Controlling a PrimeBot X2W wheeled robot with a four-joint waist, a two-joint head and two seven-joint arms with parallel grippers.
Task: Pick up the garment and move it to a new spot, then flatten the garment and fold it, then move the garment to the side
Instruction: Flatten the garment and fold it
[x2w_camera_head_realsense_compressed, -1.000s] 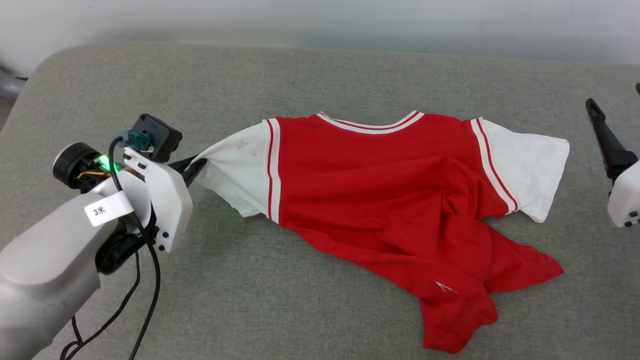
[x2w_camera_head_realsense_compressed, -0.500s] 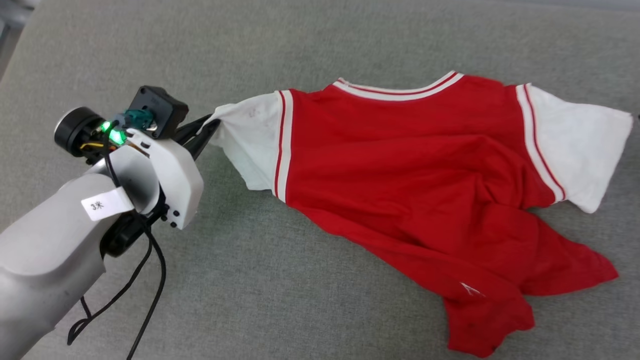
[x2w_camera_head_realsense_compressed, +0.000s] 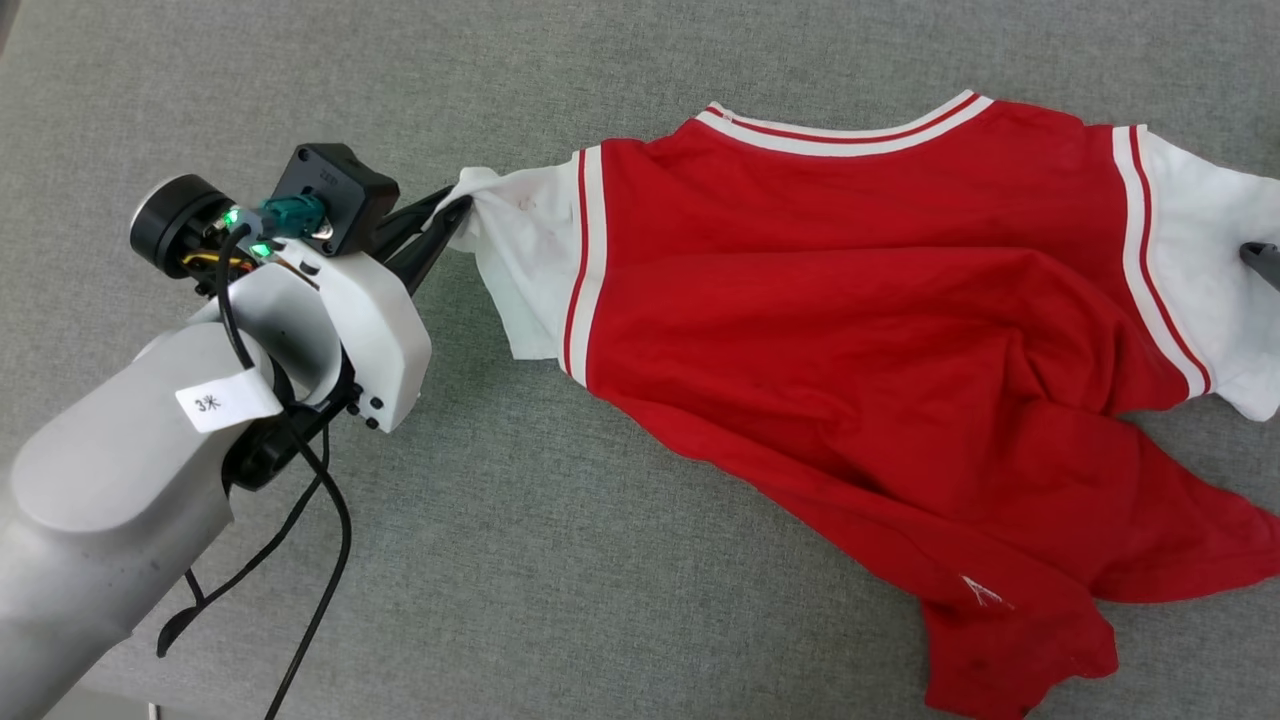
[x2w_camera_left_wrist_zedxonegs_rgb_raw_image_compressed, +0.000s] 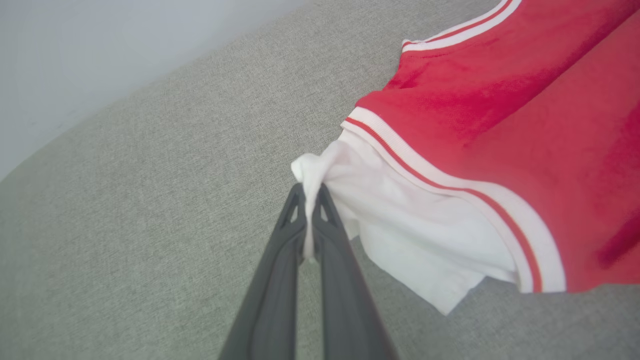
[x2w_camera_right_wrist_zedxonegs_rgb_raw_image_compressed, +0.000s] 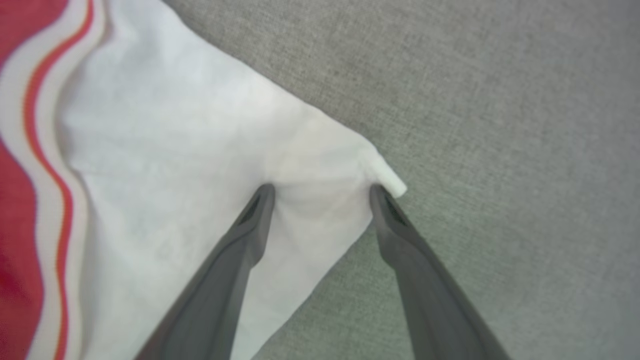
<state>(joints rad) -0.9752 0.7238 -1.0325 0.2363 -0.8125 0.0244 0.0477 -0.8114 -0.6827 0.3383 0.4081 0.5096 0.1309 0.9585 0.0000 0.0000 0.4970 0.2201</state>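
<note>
Flattening step, I reckon: garment (x2w_camera_head_realsense_compressed: 850, 330) lies rumpled on the grey cushion (x2w_camera_head_realsense_compressed: 500, 560), left gripper (x2w_camera_left_wrist_zedxonegs_rgb_raw_image_compressed: 311, 192) pinching one sleeve tip, right gripper (x2w_camera_right_wrist_zedxonegs_rgb_raw_image_compressed: 322, 190) wide over the other sleeve, needing to close and tug.

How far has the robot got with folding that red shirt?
Early on: nothing looks finished. The garment lies unfolded on the grey surface, its lower half rumpled. In hand: the left gripper is pinched shut on one white sleeve, and the right gripper stands open at the other sleeve's corner, apparently to stretch it flat. Folding and moving it aside remain.
</note>
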